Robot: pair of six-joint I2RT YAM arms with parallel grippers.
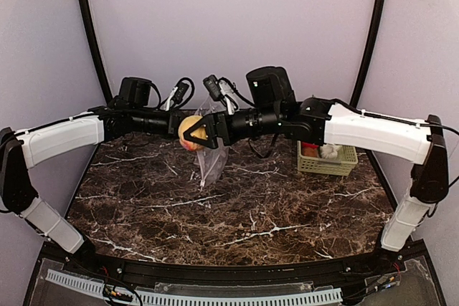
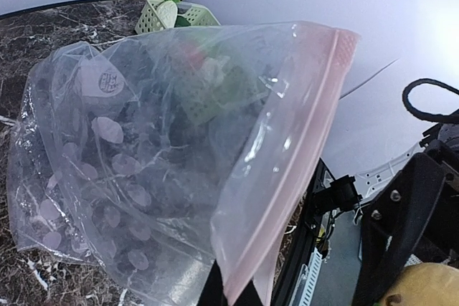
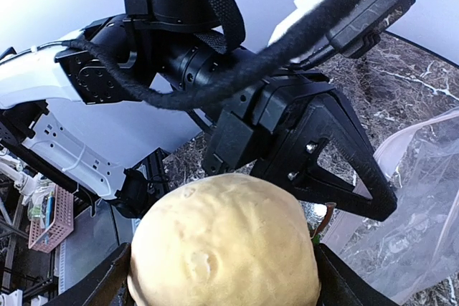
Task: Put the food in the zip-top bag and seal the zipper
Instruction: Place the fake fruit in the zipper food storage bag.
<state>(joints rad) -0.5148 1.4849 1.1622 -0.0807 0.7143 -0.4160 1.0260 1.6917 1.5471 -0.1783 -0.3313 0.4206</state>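
My left gripper (image 2: 231,288) is shut on the pink zipper (image 2: 301,155) edge of the clear zip-top bag (image 2: 165,163). The bag (image 1: 213,157) hangs above the marble table, and its dotted half (image 2: 107,177) droops down. My right gripper (image 3: 224,277) is shut on a round yellow-and-red toy fruit (image 3: 222,249), held level with the bag's top (image 1: 192,132) and right in front of the left gripper's black fingers (image 3: 323,155). More of the food, a red piece (image 1: 310,150) and garlic (image 1: 330,151), sits in the basket. A radish with green leaves (image 2: 166,5) shows there too.
The pale green lattice basket (image 1: 327,160) stands at the back right of the marble table (image 1: 237,213). Both arms reach across the back half, and their wrists meet near the middle. Purple walls close in the back and both sides.
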